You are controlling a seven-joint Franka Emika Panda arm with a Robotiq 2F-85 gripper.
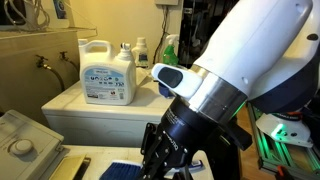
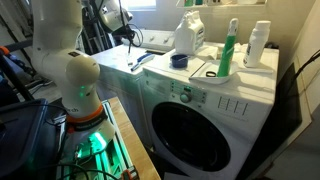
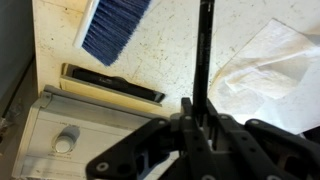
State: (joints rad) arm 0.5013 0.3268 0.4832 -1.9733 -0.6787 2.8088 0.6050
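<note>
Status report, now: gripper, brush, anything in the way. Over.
Gripper shut, thin black object held, over the speckled top. Blue brush lies apart to one side. White cloth on the other side.

Blue brush bristles (image 3: 112,28) look coarse, the crumpled sheet (image 3: 265,65) papery, the speckled top (image 3: 170,60) matt, the detergent jug (image 1: 107,75) smooth plastic

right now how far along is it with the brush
Early. Done: nothing visible; the brush lies on the top near the paper. In hand: the gripper hangs over them, jaws shut on a thin black object. Left: any contact with the brush.
</note>
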